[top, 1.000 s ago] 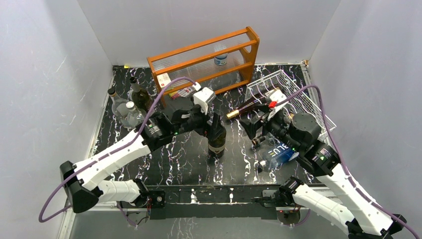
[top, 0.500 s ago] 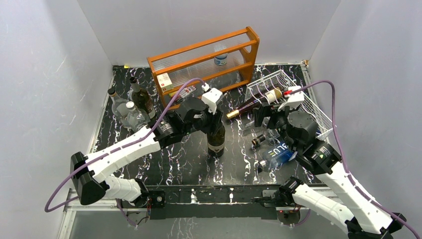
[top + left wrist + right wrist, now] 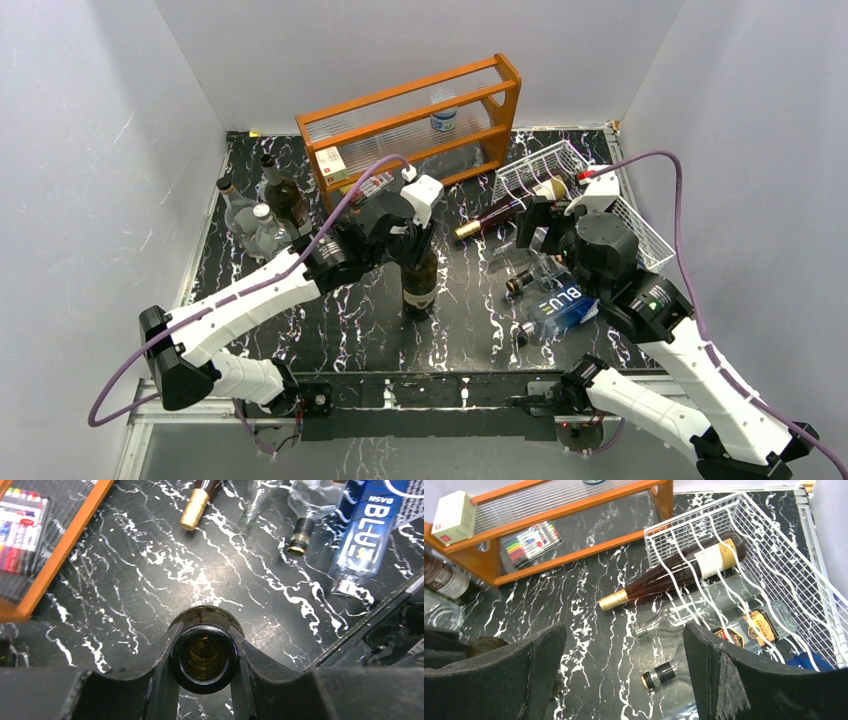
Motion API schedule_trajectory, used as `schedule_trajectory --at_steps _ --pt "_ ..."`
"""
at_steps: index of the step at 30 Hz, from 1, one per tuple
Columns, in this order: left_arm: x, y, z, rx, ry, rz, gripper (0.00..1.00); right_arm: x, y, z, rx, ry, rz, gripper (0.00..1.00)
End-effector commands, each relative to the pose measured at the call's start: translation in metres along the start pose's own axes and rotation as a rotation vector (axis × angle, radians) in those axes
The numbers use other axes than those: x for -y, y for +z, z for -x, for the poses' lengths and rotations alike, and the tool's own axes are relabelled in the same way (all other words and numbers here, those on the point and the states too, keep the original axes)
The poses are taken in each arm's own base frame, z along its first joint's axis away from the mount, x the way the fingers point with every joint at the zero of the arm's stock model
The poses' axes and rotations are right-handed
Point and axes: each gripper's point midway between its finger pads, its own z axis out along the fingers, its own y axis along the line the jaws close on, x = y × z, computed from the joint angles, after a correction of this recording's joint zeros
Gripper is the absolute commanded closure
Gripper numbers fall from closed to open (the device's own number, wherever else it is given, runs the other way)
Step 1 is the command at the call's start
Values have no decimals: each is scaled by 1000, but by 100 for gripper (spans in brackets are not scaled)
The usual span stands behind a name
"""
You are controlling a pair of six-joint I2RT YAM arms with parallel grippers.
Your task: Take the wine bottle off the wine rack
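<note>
Here, wine bottle (image 3: 659,582) flat in wine rack (image 3: 784,555), neck leftward (gold-capped)

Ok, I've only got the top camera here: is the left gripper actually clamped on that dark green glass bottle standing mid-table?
Observer: Yes. In the left wrist view the left gripper has its fingers pressed against both sides of the dark green glass bottle at its black-rimmed mouth.
Operator: And the right gripper?
Observer: The right wrist view shows it wide open, with nothing between its fingers.
Operator: What's ahead of it?
Observer: A dark brown wine bottle with a gold foil cap and cream label. It lies in the white wire-grid rack, with its neck poking out over the black marbled table.
</note>
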Motion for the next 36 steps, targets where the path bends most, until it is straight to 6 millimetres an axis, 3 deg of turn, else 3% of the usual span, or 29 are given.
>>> schedule_trajectory --at_steps 1,6,11,20,22,29,36 --pt "-21 -25 33 81 -9 107 100 -12 -12 21 50 -34 98 2" --pt "-67 -36 40 109 -38 256 100 -20 -14 22 54 -49 148 2" --pt "-130 -37 39 117 -161 310 100 -10 -18 30 83 -34 104 2" --pt "-210 -54 57 200 -196 548 100 -1 -22 31 104 -5 69 2" --pt "-234 -59 52 211 -228 624 100 -1 -23 35 109 1 70 2" --pt "-265 -67 45 233 -262 712 100 -1 -26 41 108 9 63 2" --pt "-275 -72 33 246 -283 747 100 -4 -24 44 115 32 67 2"
